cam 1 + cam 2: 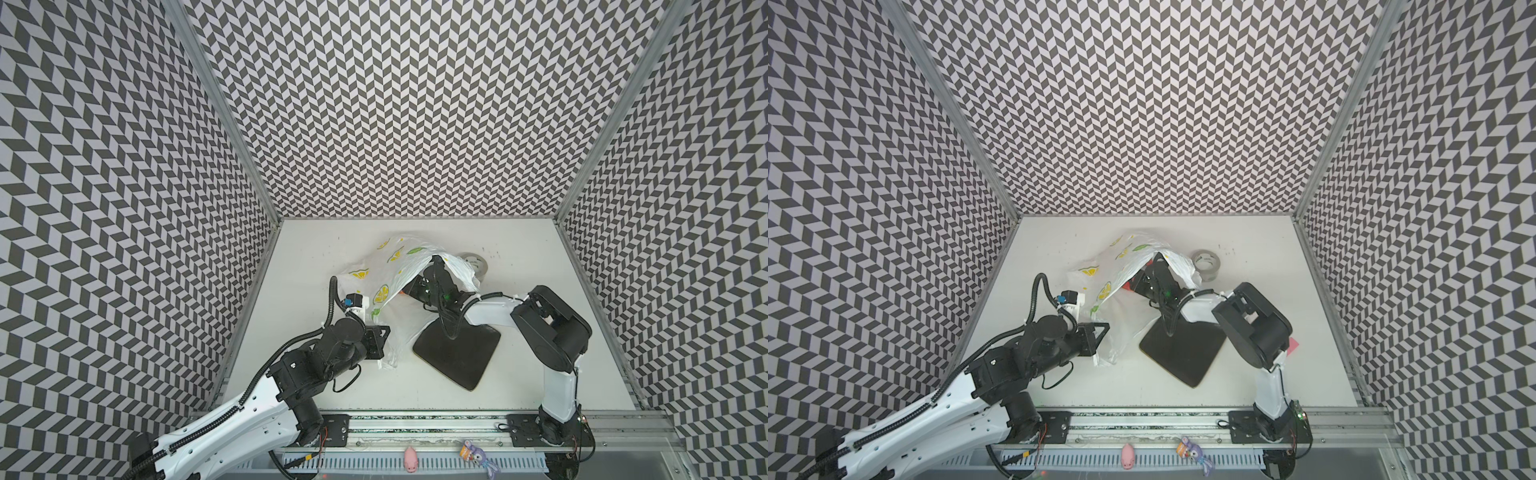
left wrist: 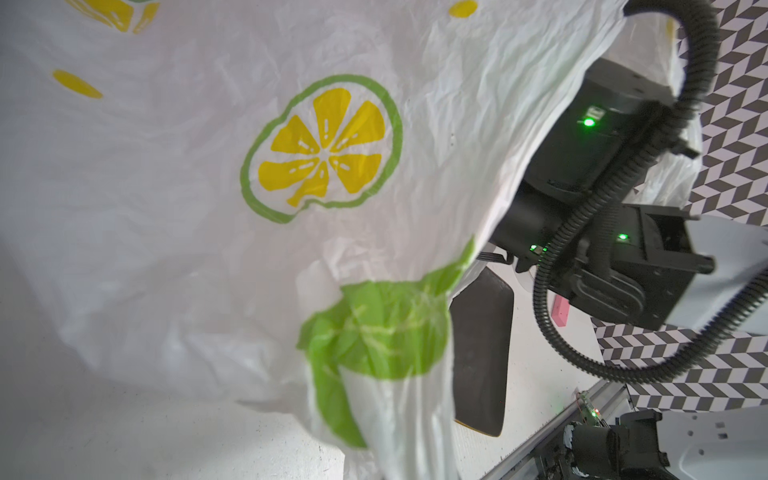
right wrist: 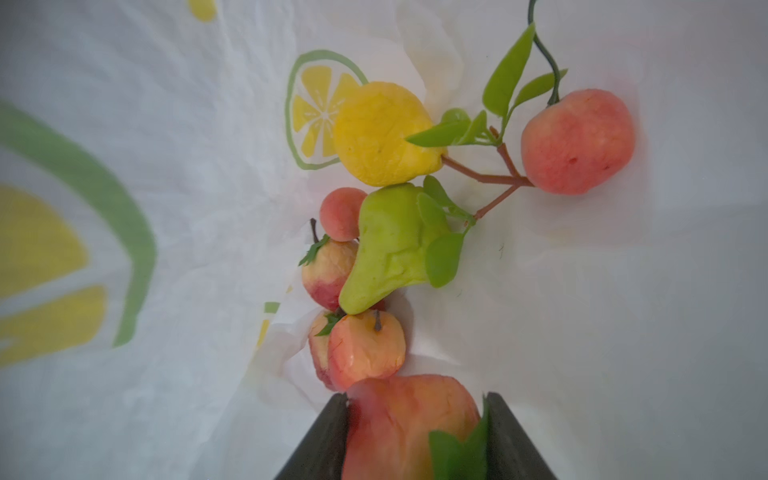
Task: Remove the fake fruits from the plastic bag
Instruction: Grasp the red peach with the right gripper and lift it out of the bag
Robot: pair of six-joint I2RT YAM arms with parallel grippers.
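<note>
**Under the raised plastic bag (image 1: 388,266), the right gripper (image 3: 415,415) grips a red-orange fruit (image 3: 399,419)**

Both top views look down on a white table (image 1: 540,316). The plastic bag (image 1: 1125,266) sits toward 12 o'clock of the table's middle. It is white and crinkly, printed with yellow lemon slices and green leaves. Its near rim is lifted like a tent flap.

The left gripper (image 1: 385,332) is at 7 o'clock of the bag. Its jaws are closed, with bag film bunched at them and a loose handle hanging just beside. The pinch point itself is hidden. The left wrist view shows mostly the bag's stretched wall (image 2: 166,166), close up.

The right arm (image 1: 490,309) reaches in from 4 o'clock of the bag. Its wrist disappears under the raised rim, so its gripper cannot be seen from above.

The right wrist view looks inside the bag. Two dark fingers (image 3: 328,436) press on either side of the red-orange fruit, which has a green leaf. Beyond it, the other fake fruits (image 3: 365,353) lie on the bag's inner film (image 3: 166,208):
- small red-pink round ones, touching one another
- a green pear (image 3: 386,253)
- a yellow pear (image 3: 384,133), touching the green one
- a larger pink round fruit (image 3: 577,141) on a brown leafy twig

A tape roll (image 1: 476,266) stands at 3 o'clock of the bag, just beside it. A dark square mat (image 1: 457,357) lies at 5 o'clock of the bag, partly below the right arm. A pink pig figurine (image 1: 411,459) sits at 6 o'clock, off the table.
</note>
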